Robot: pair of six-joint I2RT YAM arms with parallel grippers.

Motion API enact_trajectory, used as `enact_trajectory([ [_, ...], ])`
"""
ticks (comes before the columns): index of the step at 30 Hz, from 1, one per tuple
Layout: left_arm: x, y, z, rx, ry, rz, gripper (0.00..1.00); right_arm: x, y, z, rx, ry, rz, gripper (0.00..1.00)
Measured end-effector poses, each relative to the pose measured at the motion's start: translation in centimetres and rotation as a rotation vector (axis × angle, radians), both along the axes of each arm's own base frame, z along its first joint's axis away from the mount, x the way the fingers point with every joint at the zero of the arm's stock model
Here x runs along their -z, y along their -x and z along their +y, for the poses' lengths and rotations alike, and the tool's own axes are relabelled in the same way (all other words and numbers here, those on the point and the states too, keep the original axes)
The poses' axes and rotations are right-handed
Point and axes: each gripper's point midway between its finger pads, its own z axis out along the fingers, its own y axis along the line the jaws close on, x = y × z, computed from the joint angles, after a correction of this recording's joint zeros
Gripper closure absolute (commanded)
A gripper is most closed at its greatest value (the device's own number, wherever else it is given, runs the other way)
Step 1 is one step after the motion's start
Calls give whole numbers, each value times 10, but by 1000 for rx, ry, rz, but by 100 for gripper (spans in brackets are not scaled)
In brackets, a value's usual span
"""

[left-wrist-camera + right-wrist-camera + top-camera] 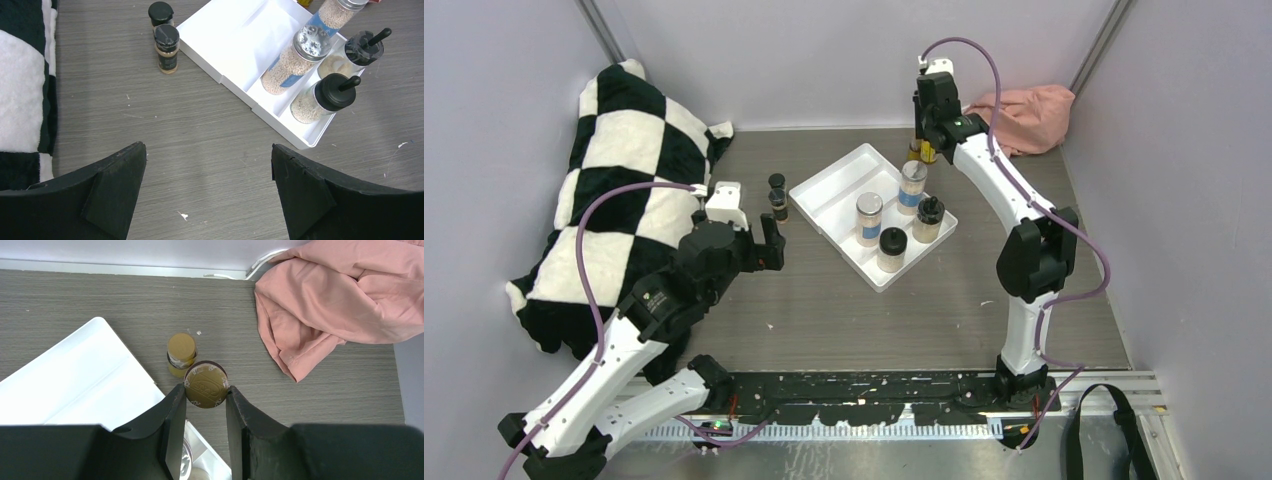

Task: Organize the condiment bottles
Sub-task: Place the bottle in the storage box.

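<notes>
My right gripper [206, 390] is shut on the gold cap of a slim amber bottle [205, 382], beside the white tray's [834, 190] far right edge. The second amber bottle [181, 352] stands just beyond it on the table. The tray holds two silver-lidded blue-labelled jars [869, 218] [912, 185] and two tan black-capped jars [891, 250] [929, 218]. Two tiny dark black-capped bottles [166, 47] [161, 14] stand on the table left of the tray. My left gripper [208, 147] is open and empty, above the table near of them.
A black-and-white checkered cushion [624, 180] fills the left side. A pink cloth [340, 295] lies in the far right corner. The tray's left compartment [235, 40] has nothing in it.
</notes>
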Motion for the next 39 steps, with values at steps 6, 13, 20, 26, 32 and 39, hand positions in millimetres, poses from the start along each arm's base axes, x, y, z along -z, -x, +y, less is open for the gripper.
enact_trajectory([
  [6, -3, 2, 2, 0, 9, -10, 4, -9, 6, 9, -17, 12, -11, 99],
  [13, -7, 4, 4, 0, 21, -24, 4, -21, 11, 31, -52, 12, -36, 99],
  [20, -8, 5, 4, 0, 24, -27, 4, -30, 19, 55, -96, 8, -50, 99],
  [26, -9, 6, 5, 0, 26, -29, 4, -34, 26, 70, -124, 7, -53, 99],
  [32, -10, 7, 6, 0, 29, -33, 4, -36, 30, 82, -146, 5, -56, 99],
  [39, -10, 7, 6, 0, 29, -33, 4, -27, 34, 95, -168, 8, -41, 99],
])
